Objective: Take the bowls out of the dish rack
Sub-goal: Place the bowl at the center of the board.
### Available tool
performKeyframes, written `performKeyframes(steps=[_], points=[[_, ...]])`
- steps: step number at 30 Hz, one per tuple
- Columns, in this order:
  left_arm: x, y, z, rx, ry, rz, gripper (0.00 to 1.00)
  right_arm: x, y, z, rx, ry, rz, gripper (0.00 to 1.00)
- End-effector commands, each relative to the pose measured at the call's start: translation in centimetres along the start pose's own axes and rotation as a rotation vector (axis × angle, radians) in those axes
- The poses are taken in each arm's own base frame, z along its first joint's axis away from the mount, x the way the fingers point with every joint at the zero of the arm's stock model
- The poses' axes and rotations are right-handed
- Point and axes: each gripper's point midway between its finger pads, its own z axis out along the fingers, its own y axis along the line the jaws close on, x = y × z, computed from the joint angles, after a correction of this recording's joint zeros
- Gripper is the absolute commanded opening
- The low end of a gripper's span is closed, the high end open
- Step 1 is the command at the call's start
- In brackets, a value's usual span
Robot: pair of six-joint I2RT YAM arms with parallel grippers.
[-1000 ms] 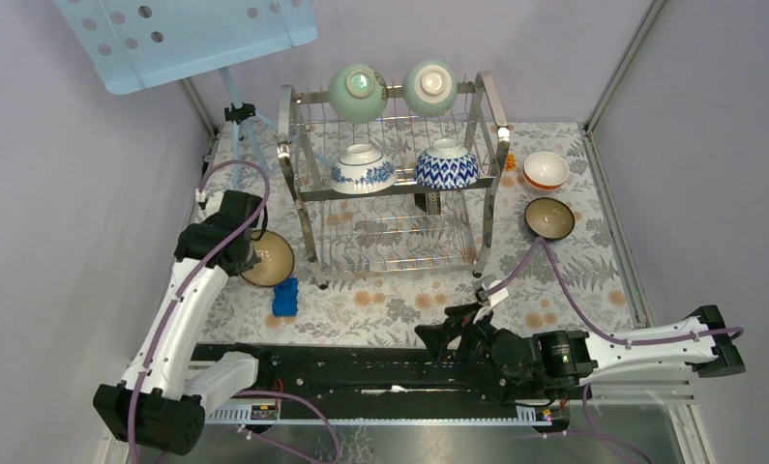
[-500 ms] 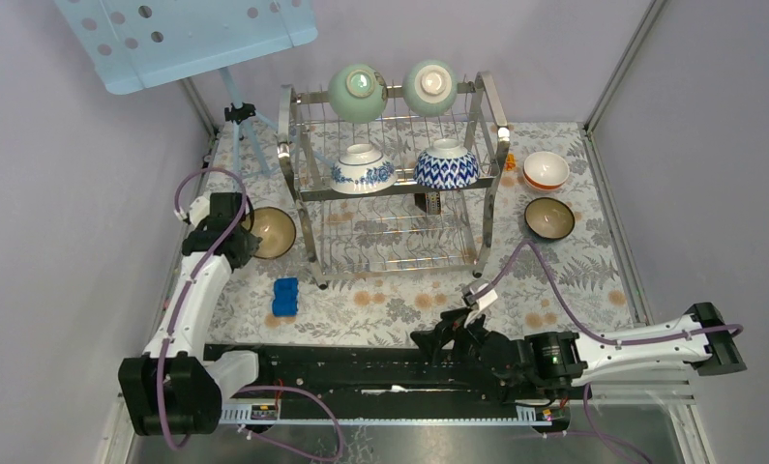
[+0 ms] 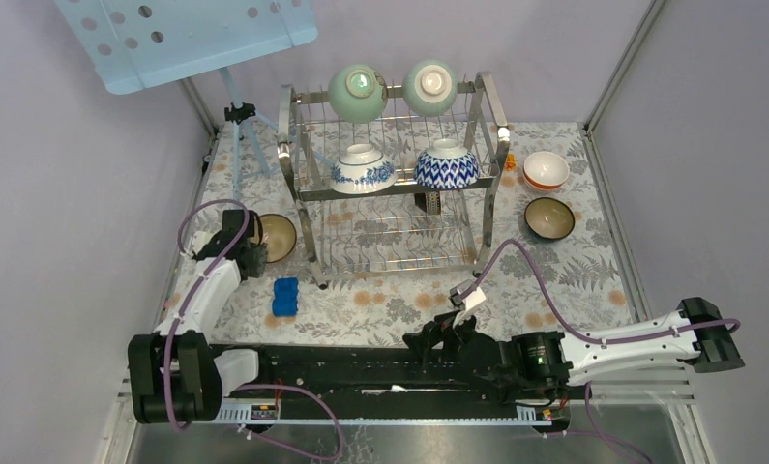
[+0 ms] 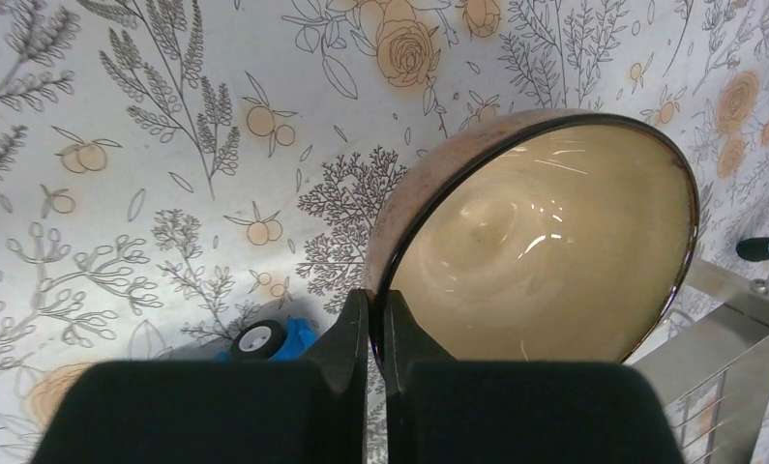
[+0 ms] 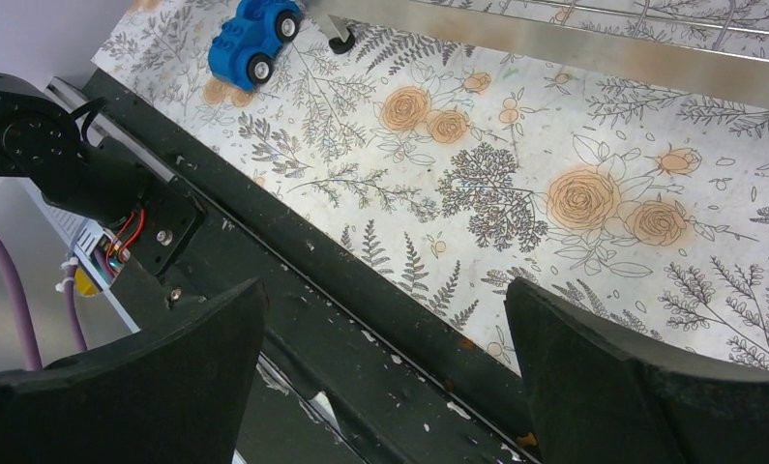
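Note:
The steel dish rack (image 3: 297,145) stands at the middle back. Two pale green bowls (image 3: 358,92) (image 3: 429,87) sit on its top tier. Two blue-and-white bowls (image 3: 363,167) (image 3: 446,162) sit on the tier below. My left gripper (image 3: 251,248) (image 4: 378,309) is shut on the rim of the brown bowl (image 3: 278,237) (image 4: 545,242), left of the rack, low over the mat. The orange-white bowl (image 3: 546,170) and the dark brown bowl (image 3: 549,217) sit on the mat right of the rack. My right gripper (image 3: 436,335) (image 5: 385,290) is open and empty over the near rail. The red-patterned bowl is out of view.
A blue toy car (image 3: 284,297) (image 5: 252,39) lies near the rack's front left foot. A pale blue perforated stand (image 3: 182,39) on a tripod rises at the back left. Walls close in left, right and back. The black rail (image 3: 361,362) runs along the near edge.
My left gripper has carried the brown bowl back and closer to the rack's left side, and lower. My right gripper has drifted a little to the left, still open.

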Motion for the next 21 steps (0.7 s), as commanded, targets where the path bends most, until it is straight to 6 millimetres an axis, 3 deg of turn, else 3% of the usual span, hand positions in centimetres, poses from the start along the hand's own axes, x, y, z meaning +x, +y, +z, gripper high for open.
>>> performKeyframes(steps=[1, 18, 19, 21], points=[[-1.6, -6.2, -0.5, 0.18, -0.017, -0.216, 0.0, -2.6, 1.6, 0.1, -0.002, -0.07, 0.104, 1.0], [-1.7, -6.1, 1.6, 0.038, -0.026, -0.167, 0.0, -2.1, 0.2, 0.2, 0.068, -0.066, 0.119, 1.0], [-1.7, -6.1, 1.6, 0.036, -0.025, -0.16, 0.03, -2.0, 0.1, 0.2, 0.073, -0.065, 0.117, 1.0], [-1.7, -6.0, 1.7, 0.031, -0.024, -0.143, 0.17, -2.0, 0.0, 0.2, 0.077, -0.065, 0.118, 1.0]])
